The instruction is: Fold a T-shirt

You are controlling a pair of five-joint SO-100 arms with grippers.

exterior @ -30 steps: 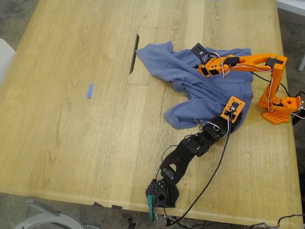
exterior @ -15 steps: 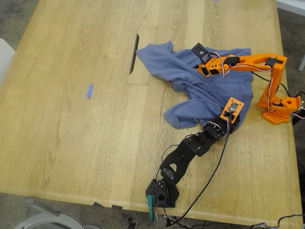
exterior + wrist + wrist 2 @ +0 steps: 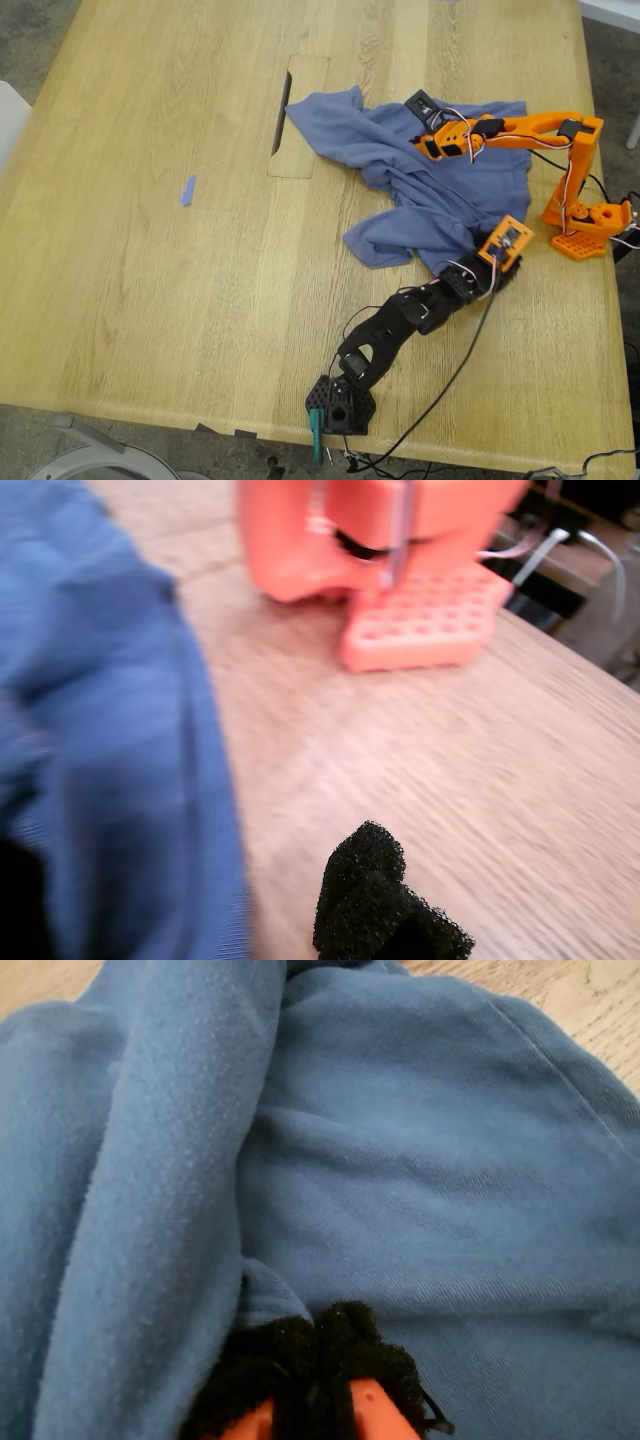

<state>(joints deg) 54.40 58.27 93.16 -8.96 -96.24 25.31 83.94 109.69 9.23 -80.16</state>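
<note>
T-shirt point(image 3: 425, 190): you see it crumpled on the wooden surface point(image 3: 150, 280), its long axis running diagonally across the exterior view's right half. My second gripper point(image 3: 318, 1365): clenched on a fold. My first gripper point(image 3: 385, 905): state indeterminable, beside the hem.

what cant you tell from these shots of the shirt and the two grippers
- Chest print: the T-shirt lies crumpled in the exterior view, its folds hiding any print.
- My first gripper: the first wrist view is motion-blurred, so its jaws' state is unclear.
- My second gripper: the foam pads meet at a fold, but whether cloth is pinched is hidden by the pads.
- The blue scrap: too small to identify.
</note>
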